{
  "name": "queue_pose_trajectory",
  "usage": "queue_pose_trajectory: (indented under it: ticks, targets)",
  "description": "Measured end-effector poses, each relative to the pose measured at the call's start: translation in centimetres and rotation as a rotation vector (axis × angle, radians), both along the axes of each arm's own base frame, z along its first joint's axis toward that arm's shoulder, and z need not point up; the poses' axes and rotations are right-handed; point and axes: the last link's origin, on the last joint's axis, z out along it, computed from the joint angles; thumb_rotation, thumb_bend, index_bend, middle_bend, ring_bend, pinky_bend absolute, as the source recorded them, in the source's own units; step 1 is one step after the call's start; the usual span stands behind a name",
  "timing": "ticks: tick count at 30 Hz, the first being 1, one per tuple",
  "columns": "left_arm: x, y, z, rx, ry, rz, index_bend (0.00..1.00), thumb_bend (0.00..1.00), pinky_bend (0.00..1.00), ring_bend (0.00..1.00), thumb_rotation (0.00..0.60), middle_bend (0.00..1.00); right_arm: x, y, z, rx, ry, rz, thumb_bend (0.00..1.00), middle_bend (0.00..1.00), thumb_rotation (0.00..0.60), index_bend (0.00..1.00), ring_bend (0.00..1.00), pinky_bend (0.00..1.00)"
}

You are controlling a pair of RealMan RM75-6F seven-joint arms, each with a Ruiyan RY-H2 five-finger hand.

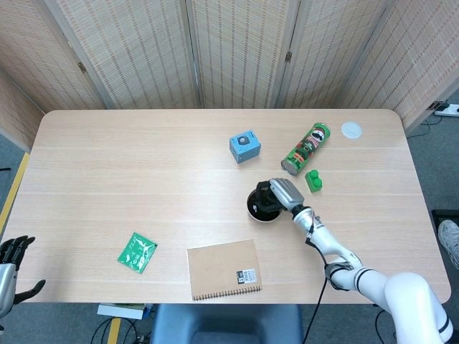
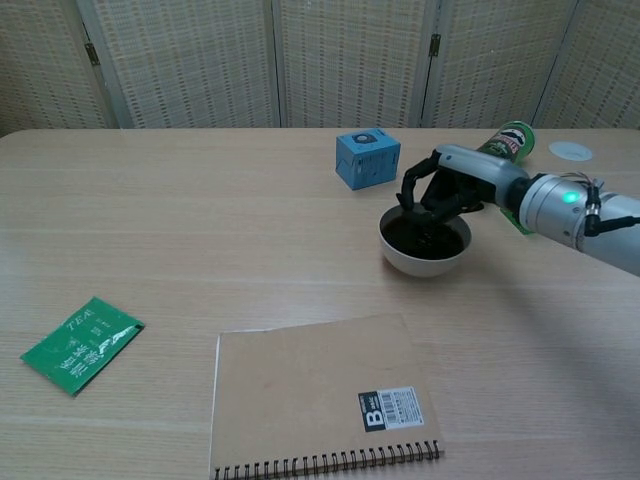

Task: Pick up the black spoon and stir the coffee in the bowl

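Landmark: bowl (image 2: 425, 245), white outside, dark coffee inside, on the table (image 1: 143, 165) right of centre.

- Right hand (image 2: 440, 190): directly over the bowl, fingers curled downward toward the coffee. They appear to pinch a thin dark thing that dips into the liquid, most likely the spoon (image 2: 428, 225); black fingers against black coffee make the grip hard to read, so this is a judgement.
- Spoon: not seen lying anywhere on the table; taken to be in the right hand, tip in the bowl.
- Left hand (image 1: 14, 269): far left of the bowl, off the table's near-left corner, fingers spread, holding nothing.
- Blue box (image 2: 367, 158): just behind the bowl, to its left.
- Can (image 1: 306, 147): behind and right of the bowl, lying on its side.
- Green block (image 1: 313, 180): just right of the bowl.
- Notebook (image 2: 320, 400): in front of the bowl, near the table edge.
- Tea packet (image 2: 80, 343): well left of the bowl, near the front.
- White disc (image 1: 351, 130): far behind and right of the bowl.

Progress: pick-up looks done; stirring appears to be the step in hand. How much stirring remains cannot be told.
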Motion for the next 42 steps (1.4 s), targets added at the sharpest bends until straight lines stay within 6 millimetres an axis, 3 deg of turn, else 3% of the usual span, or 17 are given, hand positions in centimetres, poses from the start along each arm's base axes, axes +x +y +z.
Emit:
queue_pose_trajectory:
  ticks: [7,16,25,33,42]
  targets:
    - [-0.1,-0.2,0.1,0.005,0.0,0.006,0.18,0.21,0.19,0.14,0.6,0.17,1.1,0.8,-1.1,0.032,-0.015,0.042,0.43,1.0,0.6,0.72,1.0,1.0]
    - [0.2,0.0,-0.2,-0.005,-0.002,-0.007,0.18,0.21,0.19,0.14,0.6,0.17,-0.9,2.2,0.1,0.044,0.002,0.044,0.43,1.0,0.6,0.72,1.0,1.0]
    - [0.3,0.0,-0.1,-0.002,-0.001,-0.006,0.18,0.21,0.19,0.14,0.6,0.17,-1.8,0.8,0.9,0.004,0.031,0.008,0.44,1.0,0.6,0.72,1.0,1.0]
    - [0.2,-0.1,0.2,0.004,0.001,0.0,0.18,0.21,0.19,0.14,0.6,0.17,-0.1,-0.9,0.0,-0.013,0.024,0.005,0.44,1.0,0.6,0.72,1.0,1.0]
    - [0.0,-0.2,0.2,0.006,0.0,0.003,0.18,0.21,0.19,0.14,0.6,0.17,1.0,0.0,-0.8,0.02,0.009,0.049,0.44,1.0,0.6,0.72,1.0,1.0]
